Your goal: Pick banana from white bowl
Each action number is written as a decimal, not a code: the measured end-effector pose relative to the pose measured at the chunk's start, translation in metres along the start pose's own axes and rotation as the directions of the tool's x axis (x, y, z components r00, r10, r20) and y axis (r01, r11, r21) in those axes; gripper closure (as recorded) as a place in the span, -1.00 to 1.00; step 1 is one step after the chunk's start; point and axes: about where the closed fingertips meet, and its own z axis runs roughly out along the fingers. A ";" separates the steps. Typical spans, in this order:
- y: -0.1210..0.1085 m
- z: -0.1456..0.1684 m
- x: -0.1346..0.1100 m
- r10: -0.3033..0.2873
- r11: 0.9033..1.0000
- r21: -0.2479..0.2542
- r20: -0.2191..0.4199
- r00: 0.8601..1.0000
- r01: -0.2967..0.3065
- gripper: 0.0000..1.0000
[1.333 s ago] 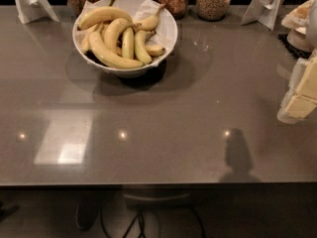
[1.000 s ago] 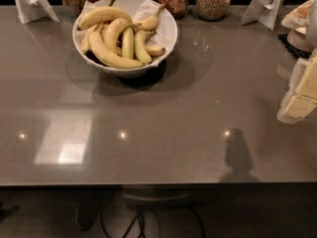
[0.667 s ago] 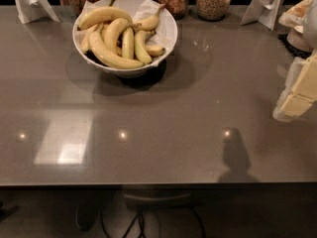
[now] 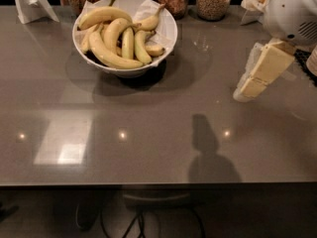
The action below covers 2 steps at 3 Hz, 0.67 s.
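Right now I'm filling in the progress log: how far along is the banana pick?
Done: nothing yet; the long curved banana lies in the white bowl among the others. In hand: the pincer hangs over the table at the right, well apart from the bowl, with no banana in it. Left: reach over, grip that banana, lift it out.

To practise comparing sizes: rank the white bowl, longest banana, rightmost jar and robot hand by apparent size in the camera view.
1. white bowl
2. hand, over the right side of the table, nearer the camera
3. banana
4. rightmost jar, top cropped
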 end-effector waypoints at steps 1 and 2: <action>-0.018 0.021 -0.036 -0.050 0.999 0.000 0.088 0.995 0.050 -1.00; -0.030 0.037 -0.062 -0.084 0.996 -0.006 0.146 0.986 0.085 -1.00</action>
